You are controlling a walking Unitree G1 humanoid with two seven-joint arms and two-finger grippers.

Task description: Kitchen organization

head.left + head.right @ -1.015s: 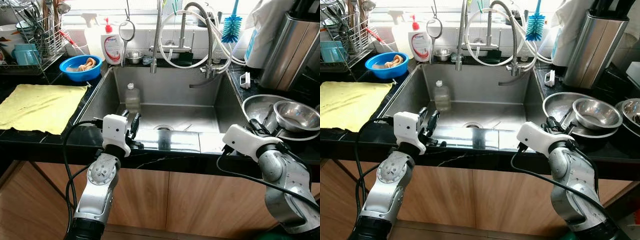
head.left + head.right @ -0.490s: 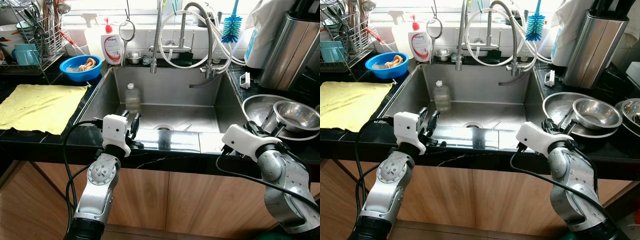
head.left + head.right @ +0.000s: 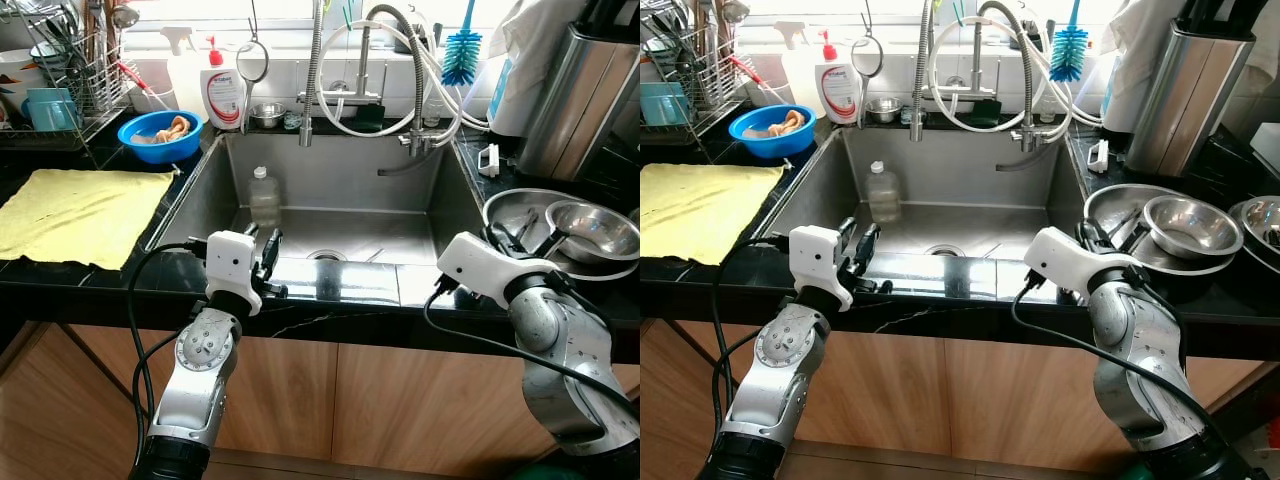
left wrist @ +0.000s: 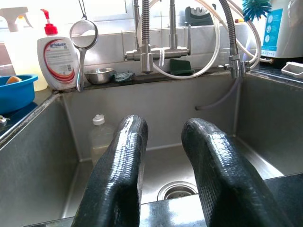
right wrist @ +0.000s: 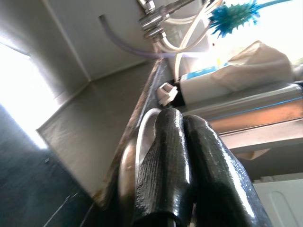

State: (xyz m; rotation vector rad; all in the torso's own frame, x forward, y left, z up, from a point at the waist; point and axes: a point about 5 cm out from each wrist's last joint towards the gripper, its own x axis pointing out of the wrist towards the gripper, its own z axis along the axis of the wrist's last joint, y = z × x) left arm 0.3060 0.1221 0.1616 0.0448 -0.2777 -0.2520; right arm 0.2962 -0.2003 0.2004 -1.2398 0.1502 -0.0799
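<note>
stainless steel dominates the right end of the black counter point(image 3: 100, 285): a small round steel mixing bowl point(image 3: 592, 230) sits inside a wide shallow steel basin point(image 3: 512, 210), just beside the right rim of the deep steel sink point(image 3: 340, 190). the right gripper point(image 3: 505, 240) is at the basin's near-left edge with its two black fingers point(image 5: 175, 161) pressed together, tips at the rim, clamped on nothing that i can make out. the left gripper point(image 3: 262, 252) waits over the sink's front edge with its fingers point(image 4: 124, 161) apart and empty, facing a clear plastic bottle point(image 3: 264, 196) that stands in the sink's far-left corner.

my read is that the bowls are the step in hand. to do it well, the right fingers should part before closing in, one going inside the rim and one outside, gripping thin metal squarely. steel is slick and the nested bowl may slide or ring, so a slow lift, kept level, seems wise. the sink edge is close, so clear it first.
</note>
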